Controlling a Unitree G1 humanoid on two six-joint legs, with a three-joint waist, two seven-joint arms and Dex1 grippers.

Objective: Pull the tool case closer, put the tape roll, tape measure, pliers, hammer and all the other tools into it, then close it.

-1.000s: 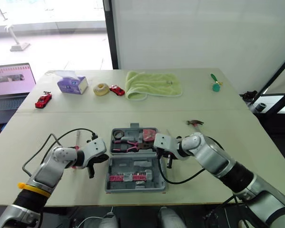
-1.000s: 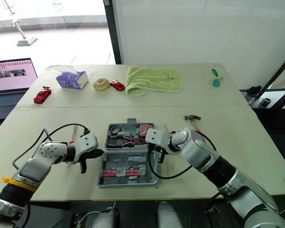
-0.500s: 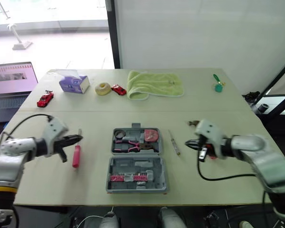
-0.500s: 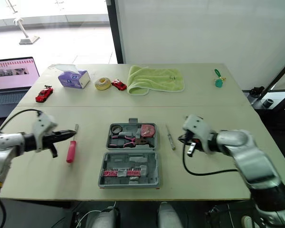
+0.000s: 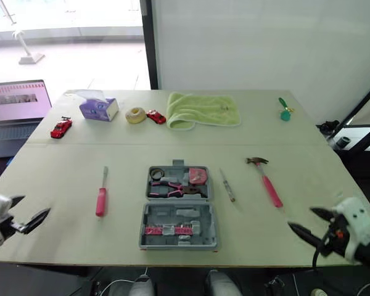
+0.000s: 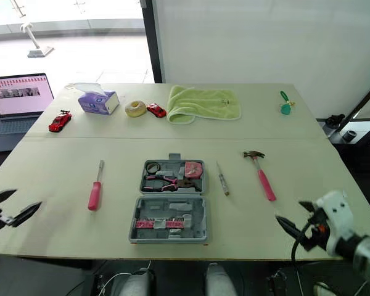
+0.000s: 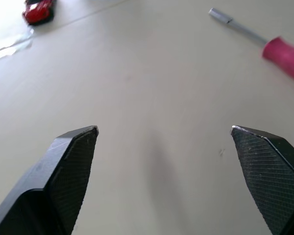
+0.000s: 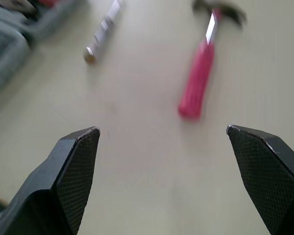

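The grey tool case (image 5: 177,206) lies open at mid-table, with pliers (image 5: 170,187), a black ring and a pink tape measure (image 5: 198,176) in its far half. Left of it lies a pink-handled screwdriver (image 5: 101,197). To its right are a small slim screwdriver (image 5: 227,186) and a pink-handled hammer (image 5: 266,180). A beige tape roll (image 5: 135,115) sits at the back. My left gripper (image 5: 29,208) hangs open and empty by the near-left edge, facing the screwdriver (image 7: 284,54). My right gripper (image 5: 303,219) is open and empty near the front right, facing the hammer (image 8: 201,78).
Along the back stand a purple tissue box (image 5: 98,108), two red toy cars (image 5: 60,128) (image 5: 155,116), a green towel (image 5: 203,110) and a small green object (image 5: 284,110). A laptop (image 5: 15,105) sits beyond the table's left side.
Both arms have swung away from the case sides out to the table's near corners. Both grippers, shut before, now stand open. The case stayed where it was.
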